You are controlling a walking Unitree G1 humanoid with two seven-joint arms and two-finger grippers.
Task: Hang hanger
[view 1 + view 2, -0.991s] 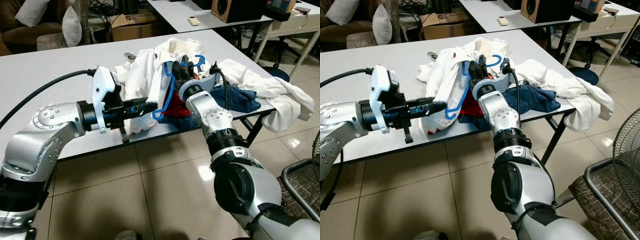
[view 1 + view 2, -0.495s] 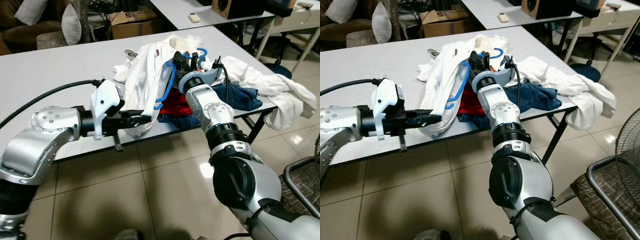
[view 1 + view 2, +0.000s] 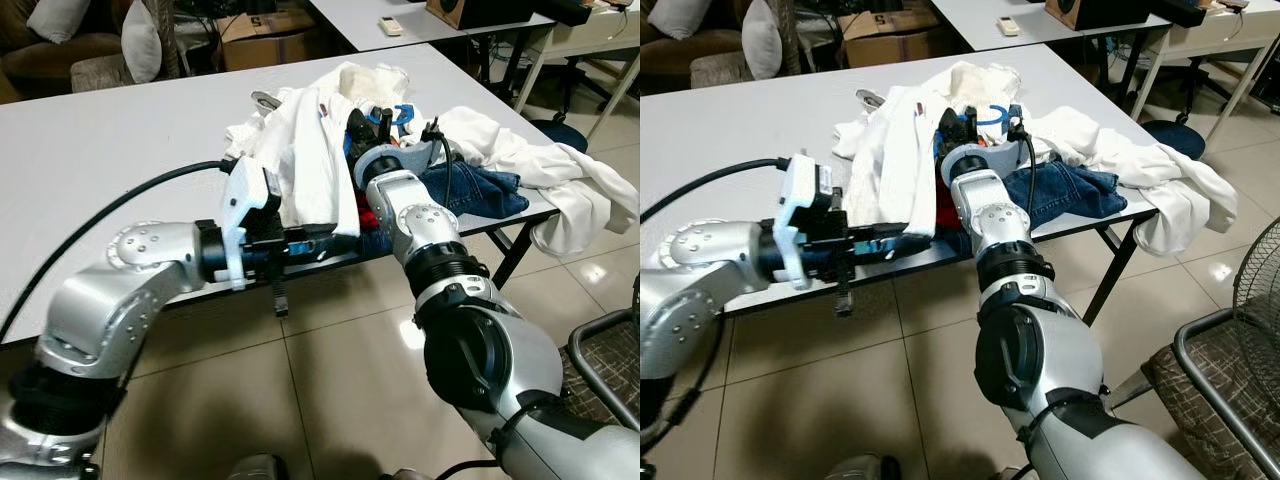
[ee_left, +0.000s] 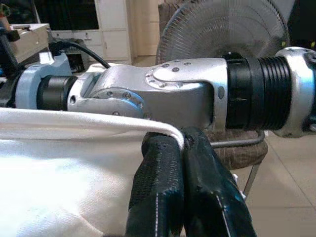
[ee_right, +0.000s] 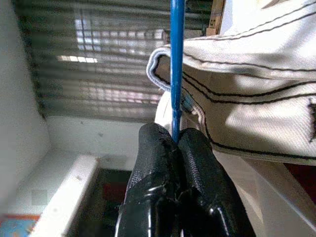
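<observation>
A blue hanger pokes out of a heap of clothes on the grey table; most of it lies hidden under a white shirt. My right gripper reaches into the heap and is shut on the hanger's thin blue wire. My left gripper sits at the table's front edge, just left of the right forearm. It is shut on the white shirt's hem, with the cloth draped over the fingers.
Blue jeans and a red cloth lie under the shirt. Another white garment hangs off the table's right corner. A chair and a fan stand at the right; a second table is behind.
My left gripper has moved right along the table edge toward the right arm, pulling the shirt over the hanger's lower arm. The right gripper still holds the hanger. The camera shifted.
</observation>
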